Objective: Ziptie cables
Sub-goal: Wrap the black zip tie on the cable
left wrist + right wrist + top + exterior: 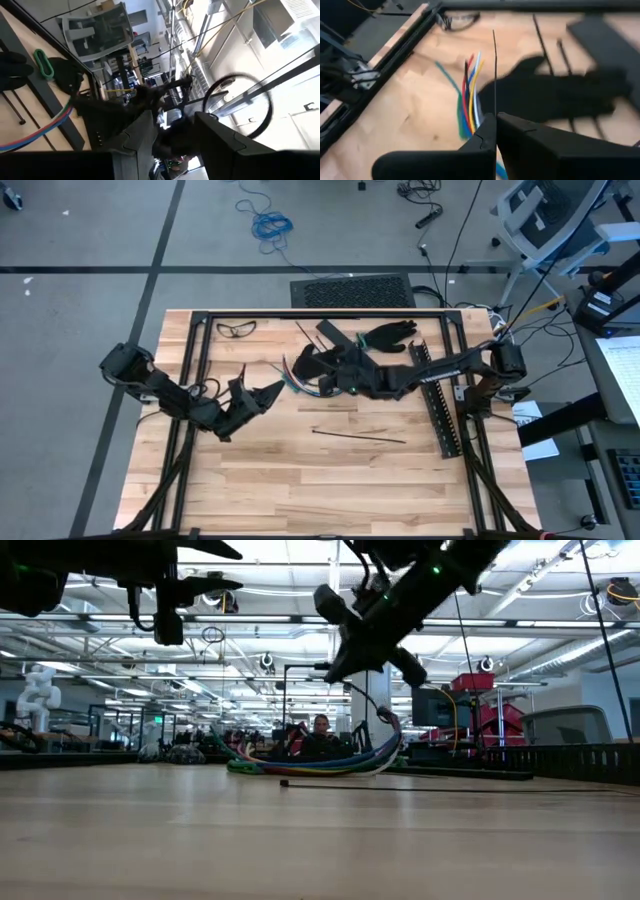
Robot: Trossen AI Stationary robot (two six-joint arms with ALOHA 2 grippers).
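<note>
Closest to our right wrist camera, the right gripper (495, 131) has its two dark fingers pressed together on a thin black zip tie (494, 75), which stands up straight from between the tips. From above we see the right arm reaching in from the table's right edge, stretched long and low toward the middle, its gripper (330, 370) poised over the cables (300, 380). Our level camera shows that arm slanting down from above, its tip off the wood. The cables (470, 95) lie on the wooden table (300, 480) near the centre, red, blue, yellow, white and green strands fanned at one end and curving together. Our left gripper (262, 395) sits to the left of the cables, apart from them and raised, its arm bent in from the left edge; its fingers (135, 140) are partly spread and we see nothing between them. A black glove (388, 335) lies behind the right arm, a black slotted strip (440, 405) runs along the right side, and another black tie (358, 437) lies flat toward the front. We can read no writing or labels anywhere.
</note>
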